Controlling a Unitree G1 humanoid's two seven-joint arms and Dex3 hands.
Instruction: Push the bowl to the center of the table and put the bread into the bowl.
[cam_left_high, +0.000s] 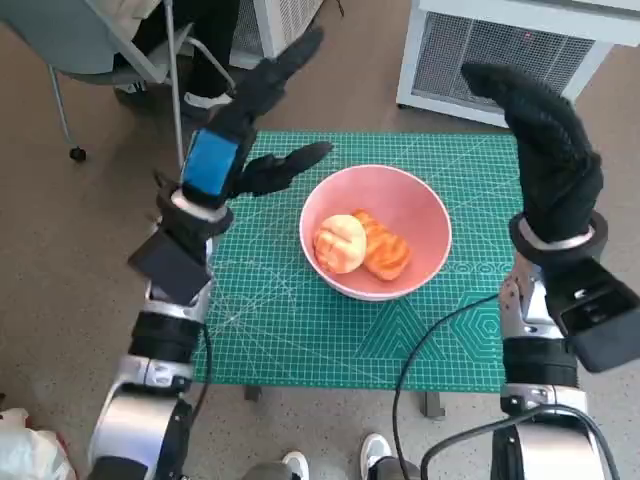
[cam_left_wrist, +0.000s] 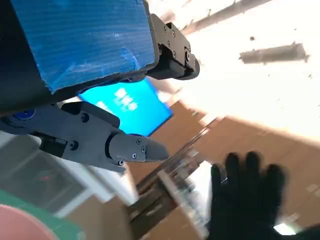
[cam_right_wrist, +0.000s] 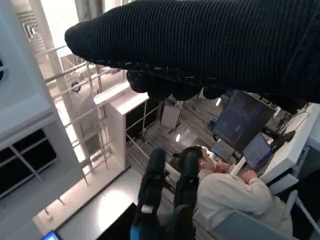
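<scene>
- Bowl (cam_left_high: 376, 232): pink, resting on the green mat (cam_left_high: 290, 330) near mid-table, between the two raised arms; judged already in its target place.
- Bread (cam_left_high: 362, 243): two pieces, a pale round bun beside an orange-brown roll, touching, lying inside the bowl; judged as task essentially complete.
- Left hand (cam_left_high: 245, 135): blue-taped, lifted above the mat's far left part, fingers spread, grasping nothing; apart from the bowl, likely held clear so as not to disturb it.
- Right hand (cam_left_high: 545, 140): gloved, raised upright over the mat's right edge, fingers extended, empty; well clear of the bowl.
- Wrist views: aimed away from the table; seated person (cam_right_wrist: 227, 192) at a desk visible beyond the glove.
</scene>
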